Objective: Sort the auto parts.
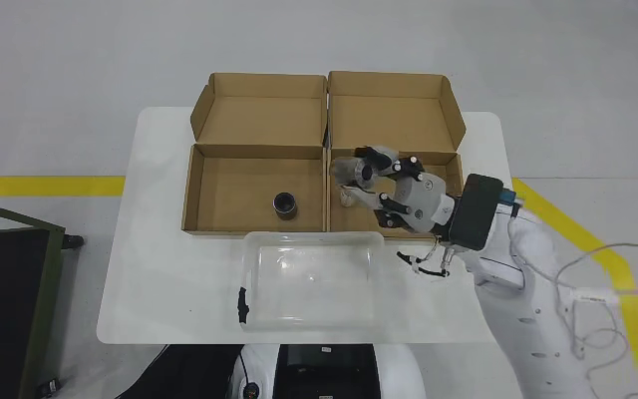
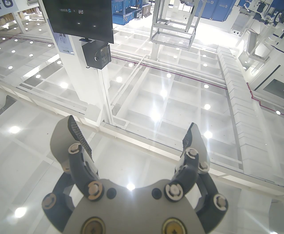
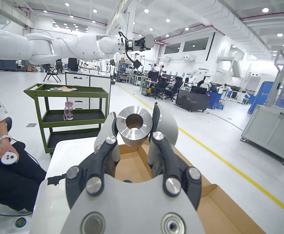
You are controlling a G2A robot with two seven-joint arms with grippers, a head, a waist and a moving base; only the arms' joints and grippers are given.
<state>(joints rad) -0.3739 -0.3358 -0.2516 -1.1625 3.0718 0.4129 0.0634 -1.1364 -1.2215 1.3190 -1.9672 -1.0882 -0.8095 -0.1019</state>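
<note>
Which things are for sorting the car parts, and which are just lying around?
For the job: silver part in the right end effector, black part, boxes, bin.
Lying about: cart, bottle.

room: grey floor (image 1: 100, 60) | yellow line (image 1: 60, 186) | green cart (image 3: 66, 94) | ceiling lights (image 3: 146, 10) lit

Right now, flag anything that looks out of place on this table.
Only a ragged scrap of black tape stuck at a corner of the clear bin looks odd, as if torn off. The right hand grips the metal cylinder squarely over a cardboard box.
</note>
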